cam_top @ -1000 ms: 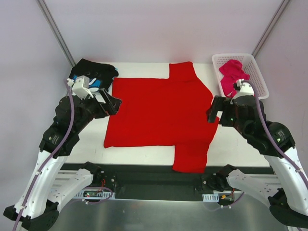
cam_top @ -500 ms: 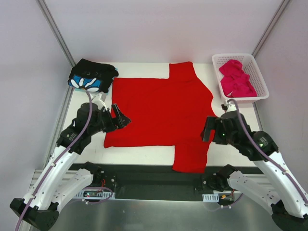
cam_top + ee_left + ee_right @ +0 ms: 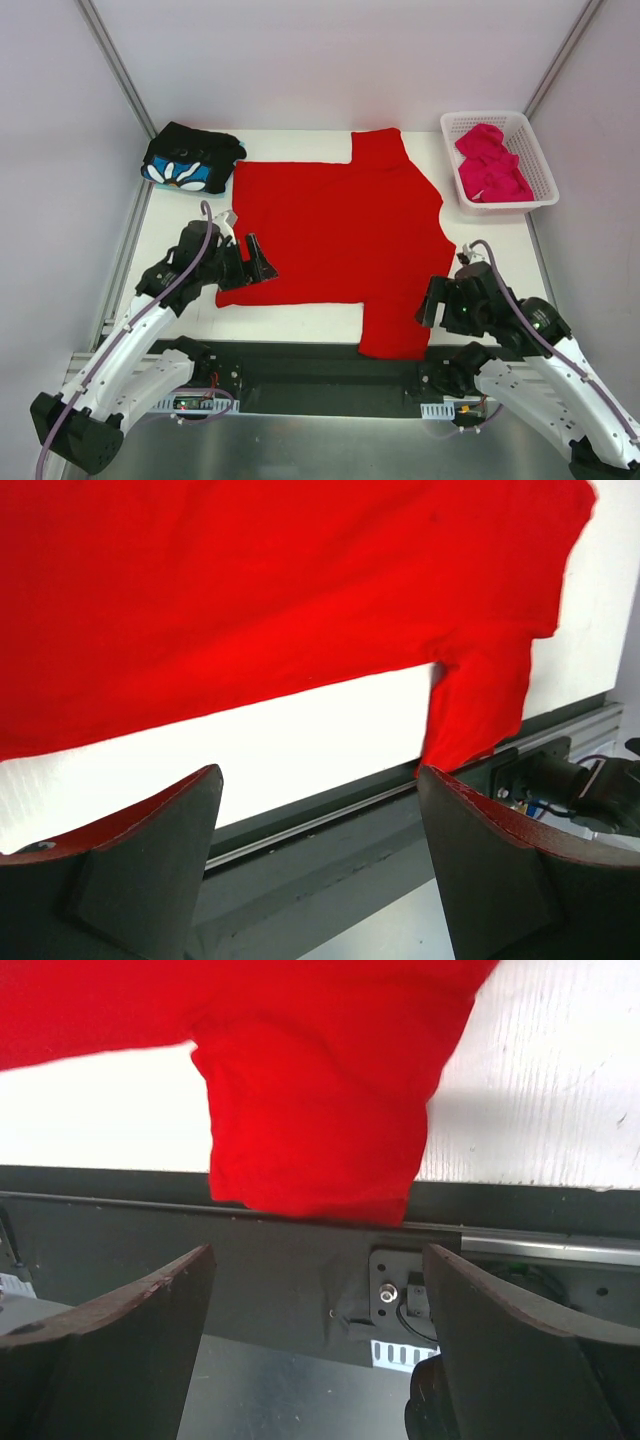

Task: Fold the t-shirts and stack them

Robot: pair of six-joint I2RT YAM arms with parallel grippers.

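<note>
A bright red t-shirt (image 3: 330,235) lies spread flat on the white table, its near sleeve (image 3: 395,330) reaching the front edge. My left gripper (image 3: 260,264) is open over the shirt's near-left corner. In the left wrist view it (image 3: 318,815) holds nothing, with the red hem (image 3: 280,590) ahead. My right gripper (image 3: 430,302) is open beside the near sleeve. In the right wrist view it (image 3: 315,1305) is empty, and the sleeve (image 3: 320,1110) hangs over the table edge. A folded black flower-print t-shirt (image 3: 190,160) sits at the back left. A magenta t-shirt (image 3: 490,165) lies in the basket.
The white lattice basket (image 3: 500,208) stands at the back right. A dark metal rail (image 3: 320,365) runs along the table's front edge between the arm bases. A bare white strip of table (image 3: 290,318) shows below the shirt's hem.
Both arms have swung from the back toward the table's near edge. The left went from beside the black shirt to the red hem, the right from the basket to the near sleeve.
</note>
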